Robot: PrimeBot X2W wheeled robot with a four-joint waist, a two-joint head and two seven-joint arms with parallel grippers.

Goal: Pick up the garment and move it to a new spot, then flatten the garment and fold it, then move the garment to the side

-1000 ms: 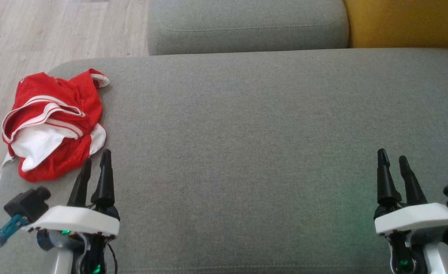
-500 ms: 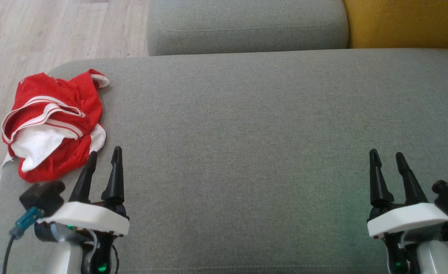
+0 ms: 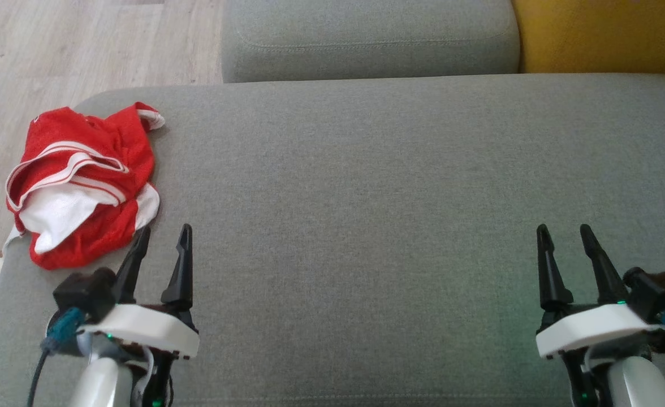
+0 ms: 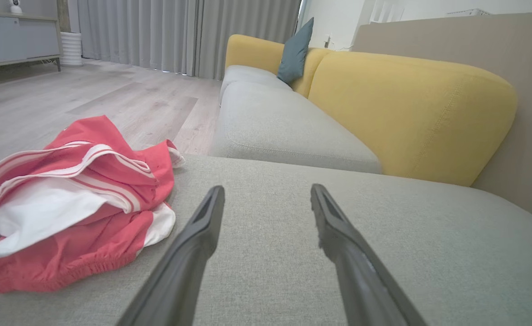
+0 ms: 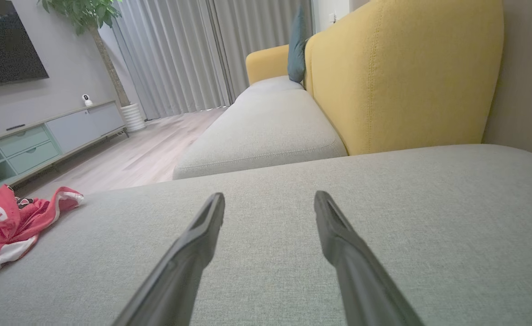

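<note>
The garment [image 3: 81, 186] lies crumpled in a soft heap on the far left corner of the grey seat cushion [image 3: 366, 186]. It is red mesh with white stripes, a smooth white lining turned out and a puckered elastic hem. The cushion is broad and flat, coarsely woven, with rounded corners. My left gripper [image 3: 165, 228] hovers over the cushion just beside the garment, its tapered dark fingers spread and empty. My right gripper [image 3: 564, 227], over the cushion's near right part, is likewise spread, holding nothing.

No readable text, labels, brands, numbers or signs anywhere.
</note>
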